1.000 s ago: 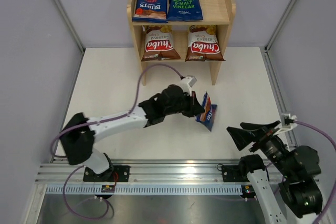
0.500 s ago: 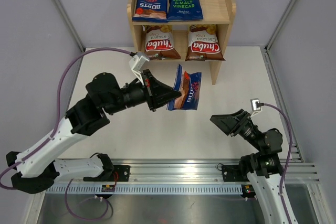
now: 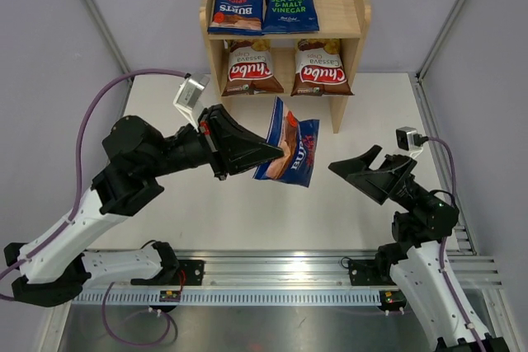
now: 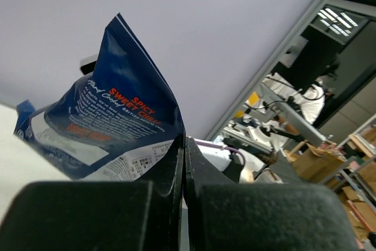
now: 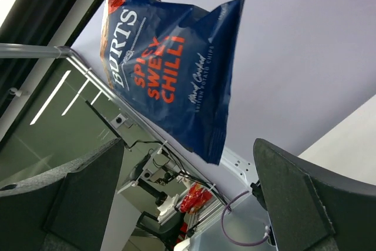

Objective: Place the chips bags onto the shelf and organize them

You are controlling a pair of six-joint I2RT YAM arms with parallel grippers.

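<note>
Height is the main change: one second ago the left gripper was low over the table, closed on the last Burts bag to the right of centre. Now the arm has risen and the bag hangs free in the air, just in front of the shelf in the overhead view. The left jaws are pressed fully together on one edge of the bag. The left wrist view shows the foil pinched between the two black fingers, with the body of the bag standing out beyond them. The right gripper has also come up from its low place at the near right. It now faces the bag with its jaws spread wide and nothing between them, and its own camera sees the "Spicy Sweet Chilli" front whole, apart from both fingers. On the shelf nothing has moved: two Burts bags fill the left and middle of the top tier, and two Chuba bags stand on the lower one. I judge that the pick-up is finished and the placing is still to come, most likely in the free space at the right of the top tier. Whether the right arm will take over the bag, I cannot tell.
</note>
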